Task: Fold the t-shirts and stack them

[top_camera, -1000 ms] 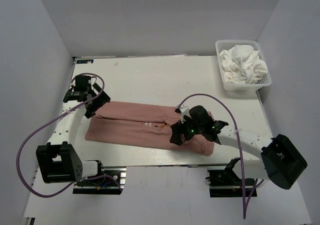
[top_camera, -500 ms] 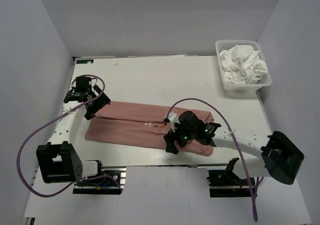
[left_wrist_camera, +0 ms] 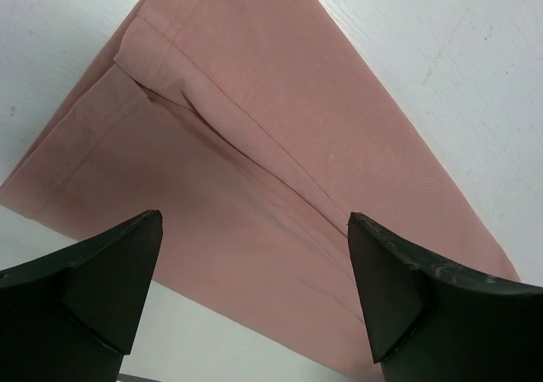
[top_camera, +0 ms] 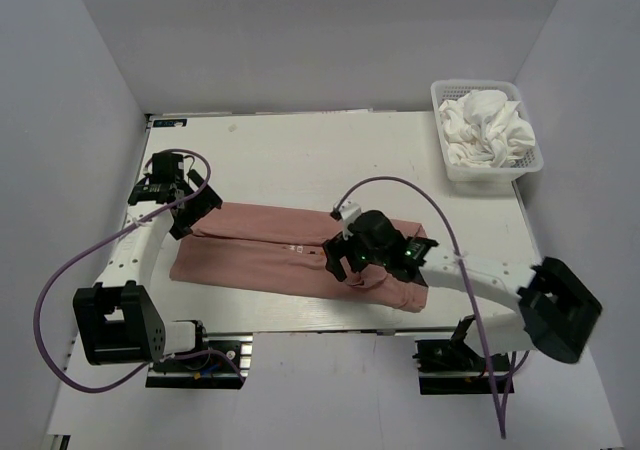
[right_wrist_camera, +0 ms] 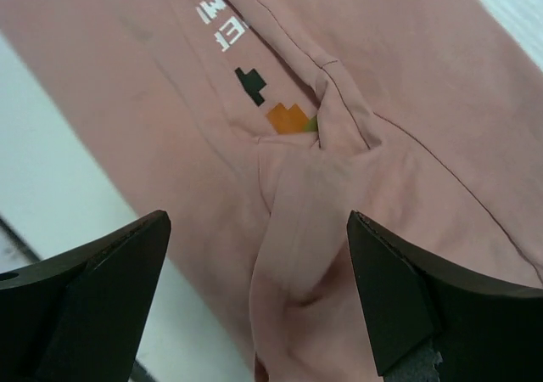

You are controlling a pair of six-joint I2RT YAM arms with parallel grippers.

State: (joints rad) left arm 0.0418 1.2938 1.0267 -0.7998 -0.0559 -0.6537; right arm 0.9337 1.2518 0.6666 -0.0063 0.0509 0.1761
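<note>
The dusty pink t-shirt (top_camera: 270,250) lies folded into a long band across the table's front half. Its pixel graphic and white text show in the right wrist view (right_wrist_camera: 280,115). My left gripper (top_camera: 190,210) is open and empty, hovering over the shirt's left end (left_wrist_camera: 254,170). My right gripper (top_camera: 338,260) is open and empty above the shirt's middle, over a raised fold of pink cloth (right_wrist_camera: 322,221). Crumpled white t-shirts (top_camera: 487,125) lie in the basket.
A white plastic mesh basket (top_camera: 445,165) stands at the back right corner of the white table (top_camera: 300,150). Purple cables loop from both arms. Grey walls enclose the table on three sides.
My right gripper has moved only slightly over the pink shirt, staying near the middle. The left arm has not moved.
</note>
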